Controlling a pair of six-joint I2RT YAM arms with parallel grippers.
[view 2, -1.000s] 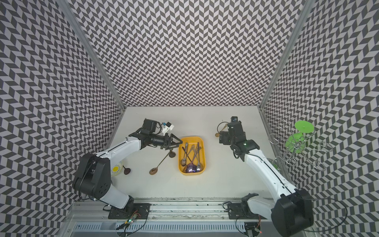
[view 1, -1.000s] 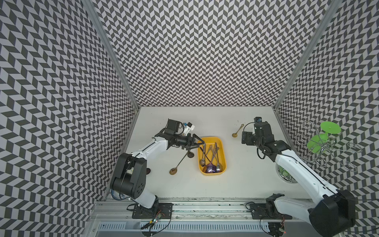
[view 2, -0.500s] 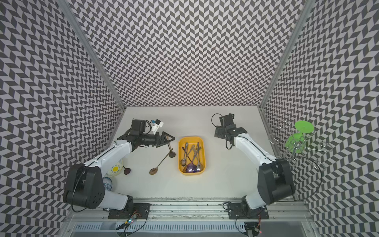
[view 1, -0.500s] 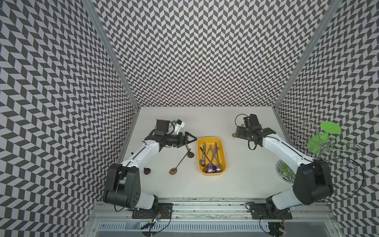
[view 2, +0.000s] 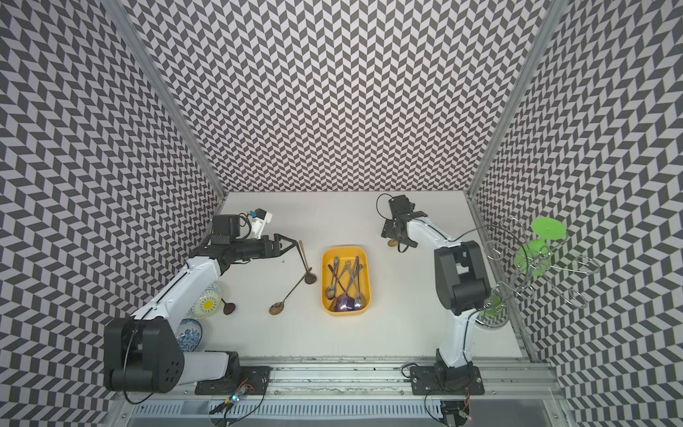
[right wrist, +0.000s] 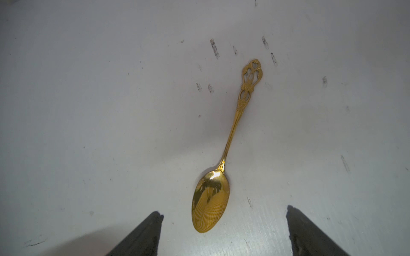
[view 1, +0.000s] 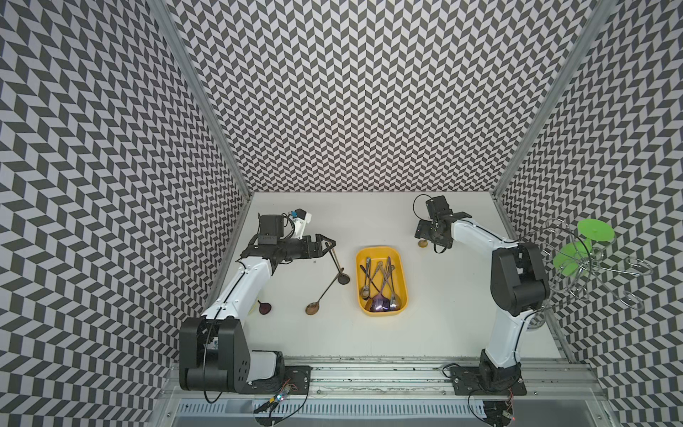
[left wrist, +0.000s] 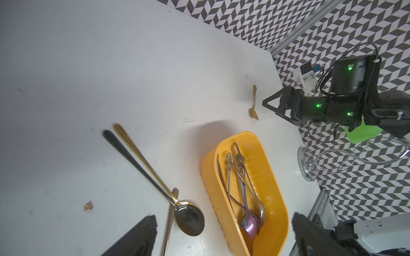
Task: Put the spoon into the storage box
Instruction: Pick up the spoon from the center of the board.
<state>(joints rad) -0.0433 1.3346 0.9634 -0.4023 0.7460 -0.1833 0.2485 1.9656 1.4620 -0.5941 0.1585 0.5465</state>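
While the right gripper is held above it with the jaws spread wide, the ornate gold spoon is seen lying flat on the white table, bowl upward. In the right wrist view the bowl is framed by the two dark fingers, neither of which touches it, so nothing is gripped. The spoon is placed outside the storage box, beyond that box's far right corner and apart from it; in both top views only its bowl is shown, the handle being hidden under the gripper. The yellow box is set near the middle of the table, and several silver spoons are piled lengthwise in it, together with a purple-tinted spoon at the near end. The left gripper is likewise spread wide and empty, held to the left of the box, just by the handle ends of the long-handled spoons laid on the table between the left arm and the box. A wire rack with green discs is seen at the right wall.
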